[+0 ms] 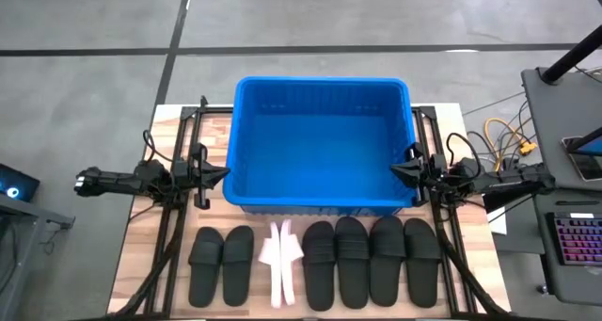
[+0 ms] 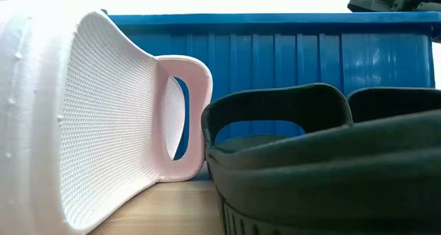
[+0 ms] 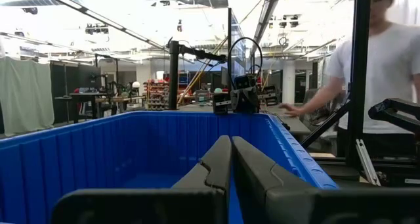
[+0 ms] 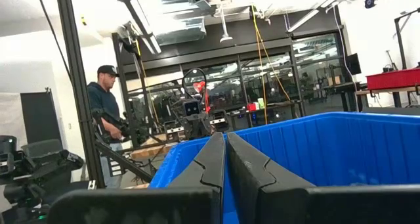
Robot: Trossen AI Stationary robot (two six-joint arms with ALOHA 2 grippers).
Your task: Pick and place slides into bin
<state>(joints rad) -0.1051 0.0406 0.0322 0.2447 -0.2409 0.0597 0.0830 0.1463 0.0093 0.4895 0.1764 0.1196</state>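
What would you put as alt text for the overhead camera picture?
An empty blue bin sits mid-table, flanked by the left gripper and right gripper, both shut beside its walls. Along the near edge lie six black slides and a pale pair standing on edge.

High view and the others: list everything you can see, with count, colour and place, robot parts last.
bin: one, bright blue, empty, at the table's far middle.
black slides: six, matte black, in a row on the table in front of the bin; two left of the pale pair, four right of it.
pale slides: two, pink-white, standing on edge between the black ones.
table: one, light wood.
keyboard: one, backlit, on a side desk at the right.
people: two, beyond the table, one in each wrist view.
left claw: dark, shut, beside the bin's left wall.
right claw: dark, shut, at the bin's right wall.
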